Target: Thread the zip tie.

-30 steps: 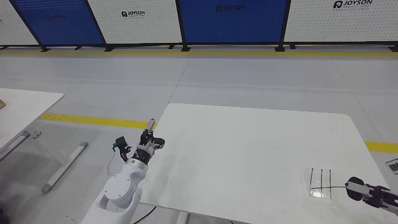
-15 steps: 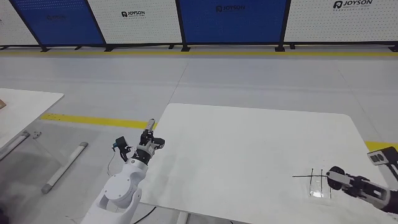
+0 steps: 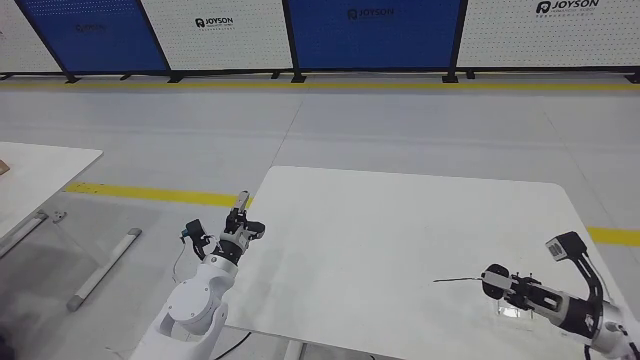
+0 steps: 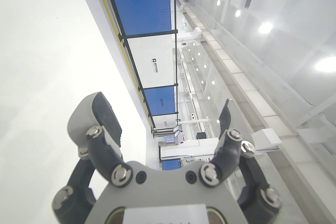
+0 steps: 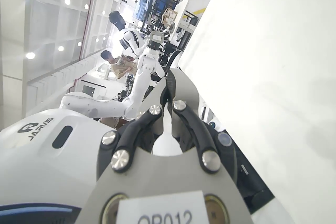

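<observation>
- The zip tie is held at one end by the right gripper, whose fingers are pressed tight together. Which end is clamped, head or tail, cannot be told.
- A grip at the end is judged to have been chosen so that most of the strap stays free for threading.
- The strap is carried roughly level, at about 4 o'clock from the middle of the table. Its free tip is pointed toward 9 o'clock. Whether the tip touches the surface cannot be told.
- A small clear sheet is seen on the table just beside the right gripper, at its 5 o'clock.
- The left gripper is placed at the table's edge at about 10 o'clock, with its fingers spread wide and nothing between them. It is judged to be kept there out of the way, ready to take the free end.
- The two grippers are well apart, so a long approach would be needed before any threading.
- The table's near edge lies close at 6 o'clock of the right gripper, and its side edge is near at 3 o'clock. Little margin is judged to be left there.
- The widest room for moving is judged to lie toward 9 and 12 o'clock, over the white top.
</observation>
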Available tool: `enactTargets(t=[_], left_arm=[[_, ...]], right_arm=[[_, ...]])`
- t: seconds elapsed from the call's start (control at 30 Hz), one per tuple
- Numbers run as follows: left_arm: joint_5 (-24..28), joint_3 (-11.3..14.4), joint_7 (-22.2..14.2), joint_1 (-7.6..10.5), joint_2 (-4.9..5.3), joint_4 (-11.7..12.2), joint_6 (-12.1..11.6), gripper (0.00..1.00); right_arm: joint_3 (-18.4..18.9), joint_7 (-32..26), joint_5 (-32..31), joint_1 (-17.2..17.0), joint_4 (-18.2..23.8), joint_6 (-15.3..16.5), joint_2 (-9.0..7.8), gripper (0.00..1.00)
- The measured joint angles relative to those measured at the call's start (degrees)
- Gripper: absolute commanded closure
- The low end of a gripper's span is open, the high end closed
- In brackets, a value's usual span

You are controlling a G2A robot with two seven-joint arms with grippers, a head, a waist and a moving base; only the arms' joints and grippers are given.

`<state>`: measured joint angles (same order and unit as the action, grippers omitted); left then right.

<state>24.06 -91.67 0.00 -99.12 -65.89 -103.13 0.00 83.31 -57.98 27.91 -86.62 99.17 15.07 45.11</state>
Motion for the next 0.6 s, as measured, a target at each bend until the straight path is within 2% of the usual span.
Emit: enactTargets(t=[0.2, 0.33, 0.47, 0.6], left_arm=[[0.0, 0.0, 0.0, 0.0, 0.0, 0.0, 0.0, 0.0], [0.0, 0.0, 0.0, 0.0, 0.0, 0.0, 0.0, 0.0], [0.0, 0.0, 0.0, 0.0, 0.0, 0.0, 0.0, 0.0], [0.0, 0.0, 0.0, 0.0, 0.0, 0.0, 0.0, 0.0]], right_arm=[[-0.5, 1.2, 1.2, -0.1, 0.4, 0.3, 0.27, 1.0], [-3.0, 3.3, 4.1, 1.8, 1.4, 1.1, 1.1, 1.0], [-7.2, 8.6, 1.5, 4.4, 0.8, 0.8, 2.12, 1.0], [-7.2, 8.8, 2.1, 4.5, 0.6, 0.7, 2.16, 1.0]])
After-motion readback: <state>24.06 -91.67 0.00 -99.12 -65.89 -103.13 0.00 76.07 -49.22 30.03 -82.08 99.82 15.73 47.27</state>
